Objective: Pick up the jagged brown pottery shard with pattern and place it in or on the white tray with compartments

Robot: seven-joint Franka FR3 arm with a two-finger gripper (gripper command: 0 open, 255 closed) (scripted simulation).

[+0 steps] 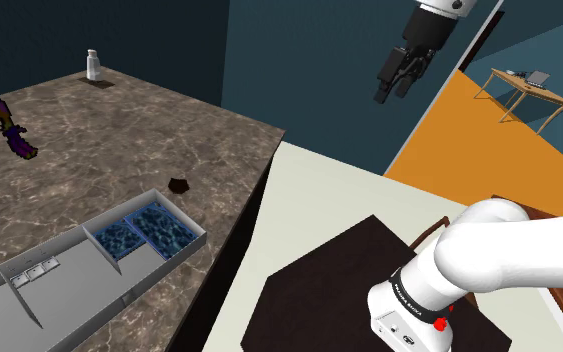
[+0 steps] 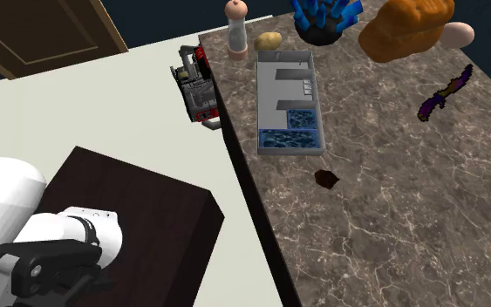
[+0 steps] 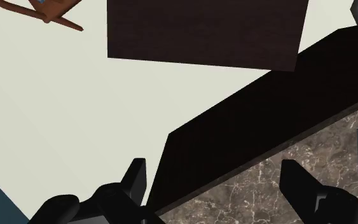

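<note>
Light is flat and even: the table is fairly dim, the pale floor brightest. A small soft shadow lies beside the far bottle. Focus is crisp throughout.

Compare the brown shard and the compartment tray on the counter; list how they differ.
Size: the shard is small; the tray is far larger and long. Colour: the shard is dark brown; the tray is pale grey, with blue patterned filling in two end compartments. Shape: the shard is an irregular lump; the tray is a straight-edged rectangle split by dividers. Both rest on the marbled counter, apart from each other.
</note>
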